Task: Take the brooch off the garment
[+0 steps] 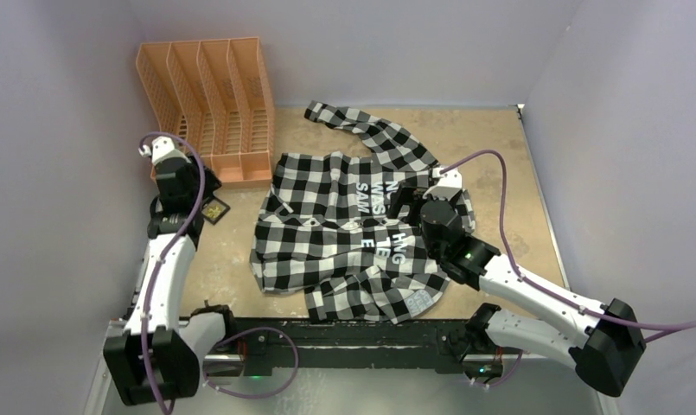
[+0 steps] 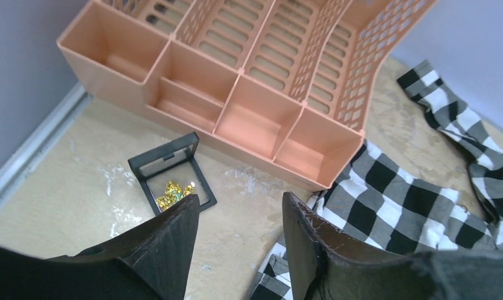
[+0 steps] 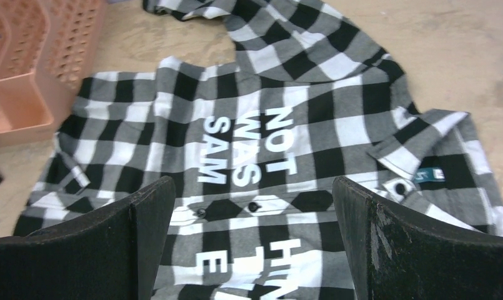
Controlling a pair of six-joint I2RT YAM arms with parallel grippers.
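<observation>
From above, the brooch (image 1: 213, 210) lies in a small black case (image 1: 224, 205), apart from the garment (image 1: 344, 233), so I judge the removal done. The left wrist view shows the left gripper (image 2: 239, 206) parted and empty high above the case; it should rise straight up without nudging it. The right wrist view shows the right gripper (image 3: 253, 184) wide apart and empty over the shirt's lettering (image 3: 249, 147).

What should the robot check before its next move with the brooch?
1. Left fingers open and empty: ok.
2. Right fingers open and empty, above the shirt: ok.
3. Brooch lying in the black box: ok, it looks that way.
4. No pin on the shirt: cannot tell, folds hide some parts.
5. Shirt lying flat: not ok, its bottom edge is bunched.
</observation>
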